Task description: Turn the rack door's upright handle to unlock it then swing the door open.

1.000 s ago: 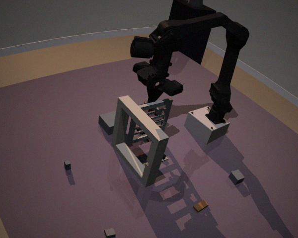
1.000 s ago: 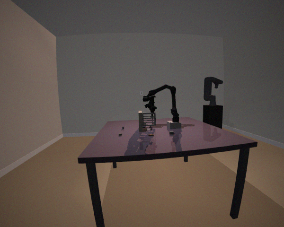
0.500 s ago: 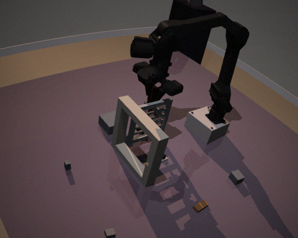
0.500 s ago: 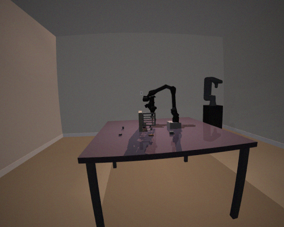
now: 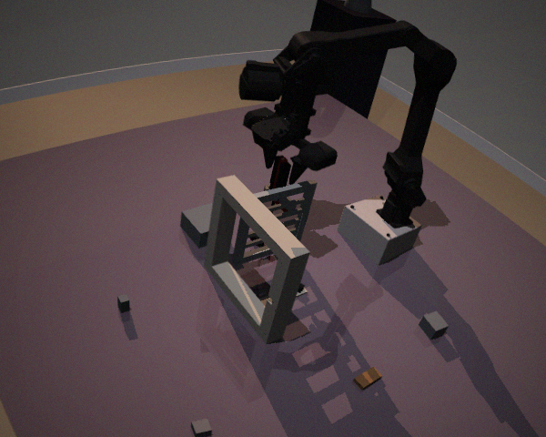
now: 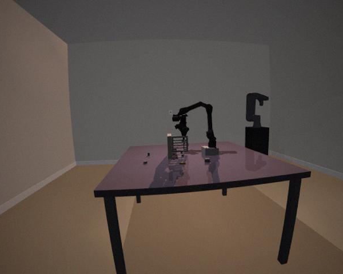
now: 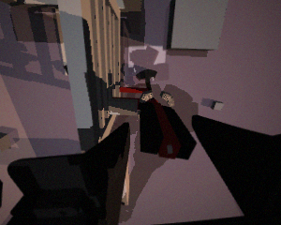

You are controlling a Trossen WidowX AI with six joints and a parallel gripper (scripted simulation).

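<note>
The pale frame (image 5: 264, 217) (image 6: 169, 148) stands upright on the table (image 5: 75, 263) (image 6: 254, 165). Its barred door (image 5: 286, 191) (image 6: 187, 144) (image 7: 75, 70) stands swung wide, roughly square to the frame; the exact angle cannot be told. The dark handle with a red stripe (image 5: 278, 175) (image 7: 165, 128) stands upright at the door's free side, and its red arm points toward the bars. My gripper (image 5: 280, 172) (image 7: 160, 123) is open, pointing down, with its fingertips spread on both sides of the handle's upper end. Gaps show on both sides in the wrist view. The handle's lower part is partly hidden by the door.
A grey box (image 5: 200, 218) (image 7: 197, 23) lies behind the frame. Small grey blocks (image 5: 124, 303) (image 5: 434, 324) (image 5: 201, 427) and an orange-brown block (image 5: 368, 377) lie around it. The arm's white base (image 5: 365, 226) (image 6: 210, 150) stands to the door's right in the top and exterior views.
</note>
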